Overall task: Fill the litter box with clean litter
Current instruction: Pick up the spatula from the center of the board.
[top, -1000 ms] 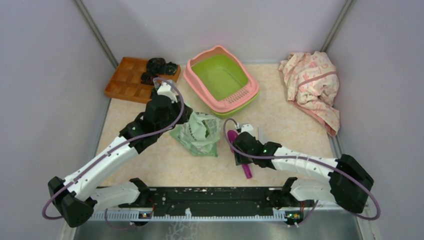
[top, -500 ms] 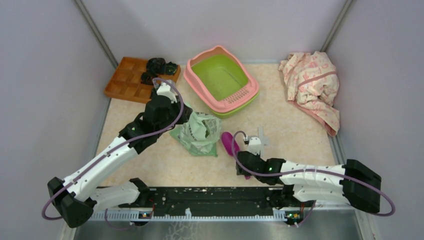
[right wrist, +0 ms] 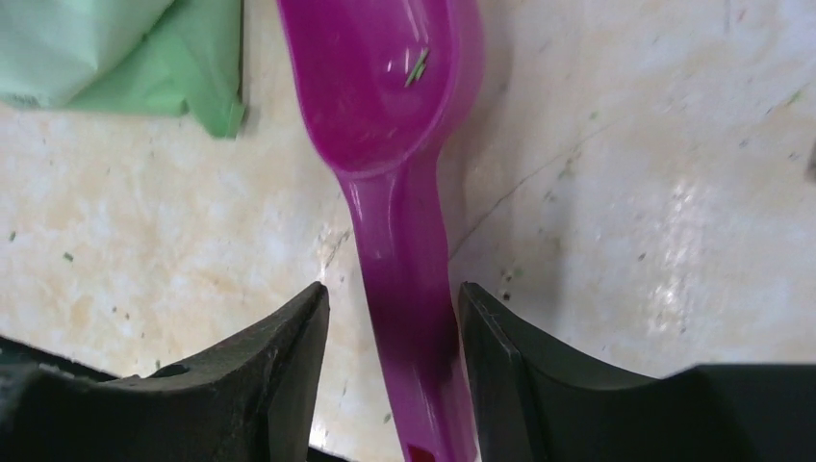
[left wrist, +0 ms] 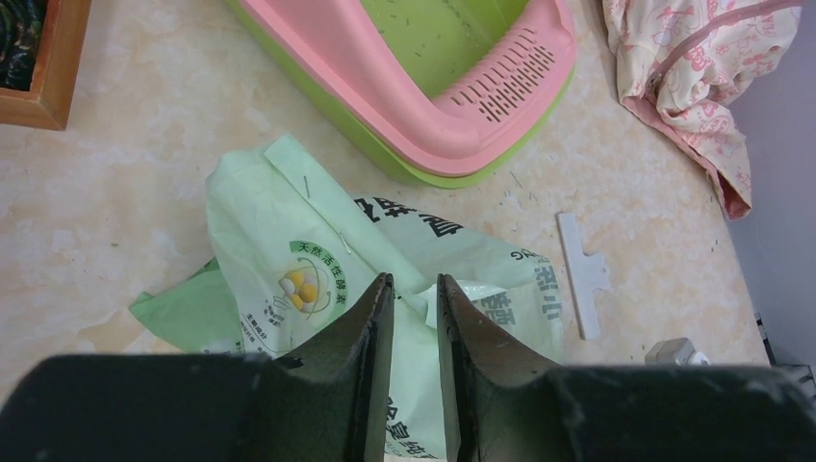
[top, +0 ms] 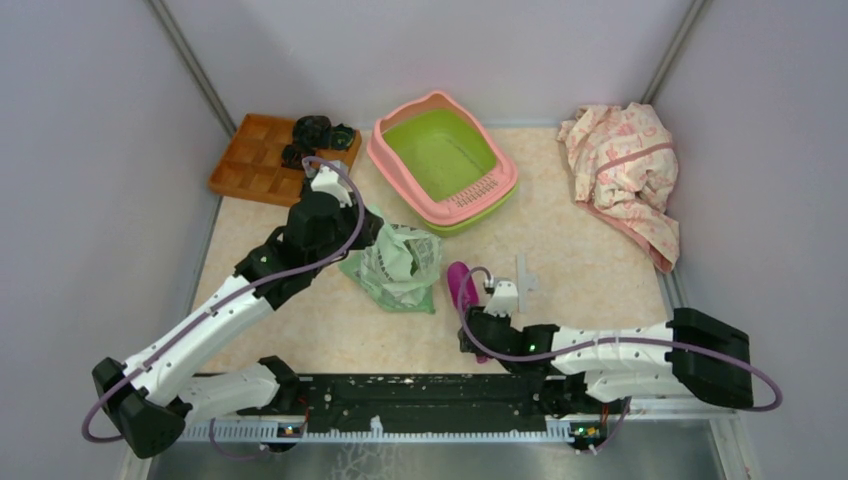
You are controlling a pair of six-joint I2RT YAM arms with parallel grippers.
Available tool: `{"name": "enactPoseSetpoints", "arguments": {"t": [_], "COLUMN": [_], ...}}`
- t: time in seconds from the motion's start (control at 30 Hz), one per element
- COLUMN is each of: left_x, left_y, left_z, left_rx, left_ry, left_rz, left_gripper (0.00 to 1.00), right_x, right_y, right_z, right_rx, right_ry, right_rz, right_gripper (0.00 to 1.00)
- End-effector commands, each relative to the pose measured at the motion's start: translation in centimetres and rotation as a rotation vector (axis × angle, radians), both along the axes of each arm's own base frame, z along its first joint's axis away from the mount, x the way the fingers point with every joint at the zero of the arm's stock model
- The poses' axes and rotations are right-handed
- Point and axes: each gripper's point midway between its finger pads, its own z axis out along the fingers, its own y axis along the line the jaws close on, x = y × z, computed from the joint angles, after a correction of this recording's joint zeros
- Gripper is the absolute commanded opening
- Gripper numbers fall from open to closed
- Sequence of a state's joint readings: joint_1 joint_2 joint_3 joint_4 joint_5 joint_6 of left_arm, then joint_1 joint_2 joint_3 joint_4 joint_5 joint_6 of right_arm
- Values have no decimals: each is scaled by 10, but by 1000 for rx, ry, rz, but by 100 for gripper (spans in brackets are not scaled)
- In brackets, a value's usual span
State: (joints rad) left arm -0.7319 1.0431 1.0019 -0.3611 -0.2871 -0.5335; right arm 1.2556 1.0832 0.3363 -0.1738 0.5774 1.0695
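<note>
My right arm has drawn back toward the near edge and lower since a second ago, and the purple scoop (right wrist: 385,87) now shows its bowl clear of me, beside the bag; my left arm has hardly shifted.

The litter box (top: 440,150) sits at the far middle of the table (top: 560,230), its green basin all but bare, just a few specks. It looks like stiff, light plastic that would skid if nudged; its pink rim is the place to hold. The litter (right wrist: 418,67) I can see is one grain in the scoop's bowl and a few specks in the box and on the table; the rest is presumably in the pale green bag (left wrist: 289,241), just in front of the box. Loose grains spill easily, and the bag is soft, slick film, best held near its mouth.

My right gripper (right wrist: 393,294) stands apart astride the scoop's handle, which lies flat and looks rigid and smooth. My left gripper (left wrist: 412,284) hangs over the bag with a narrow gap; I cannot tell whether film is pinched in it.

Further out: a wooden tray (top: 250,165) far left, a pink cloth (top: 625,160) far right, a white strip (left wrist: 582,274) near the scoop
</note>
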Motion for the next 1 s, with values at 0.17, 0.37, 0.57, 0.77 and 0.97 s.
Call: {"name": "enactPoseSetpoints", "arguments": {"t": [0.17, 0.37, 0.57, 0.77, 0.97], "left_x": [-6, -8, -8, -10, -26], "left_y": [-1, 2, 2, -9, -33], "left_z": [6, 9, 11, 20, 42], "left_rx": [-25, -26, -20, -27, -92], "left_ry": [1, -6, -12, -9, -48], "left_rz": [-15, -10, -15, -75, -247], "left_gripper": [29, 29, 29, 29, 57], "right_x": [-52, -51, -37, -33, -39], "right_y": [-48, -55, -46, -23, -13], "right_z": [-39, -48, -10, 75, 169], "right_rx": [-286, -355, -310, -146, 54], "right_ry": [187, 199, 104, 32, -6], "right_rz": [-34, -79, -39, 172, 378], "right_gripper": [53, 23, 0, 0, 0]}}
